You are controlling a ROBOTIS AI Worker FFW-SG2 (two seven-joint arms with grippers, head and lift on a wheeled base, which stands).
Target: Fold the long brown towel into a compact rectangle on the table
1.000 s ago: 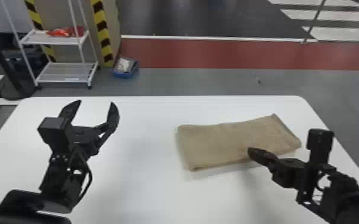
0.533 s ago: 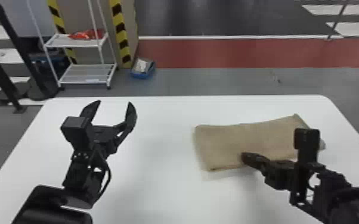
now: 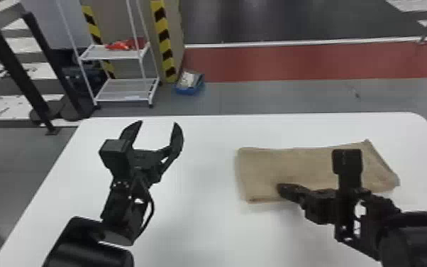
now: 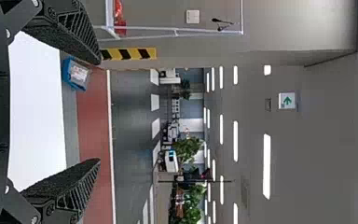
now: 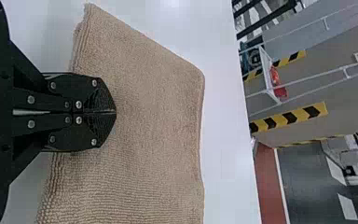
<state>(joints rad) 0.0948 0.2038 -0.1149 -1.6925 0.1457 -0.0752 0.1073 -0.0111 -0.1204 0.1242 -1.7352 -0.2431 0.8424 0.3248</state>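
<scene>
A white table [image 3: 202, 227] is holding the brown towel [image 3: 294, 163] toward its right side. Layered edges are suggesting partial folding, with compacting remaining. The right claw [image 3: 281, 189], fingers together, is lying over the towel's near edge; the left claw [image 3: 158, 123] is standing open.

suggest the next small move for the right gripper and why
Probably lift the black right gripper and bring it to the right end of the folded brown cloth towel. Its fingers are shut over the near left part with no cloth visible between them, while the right end slants, near corner jutting past the far one.
</scene>
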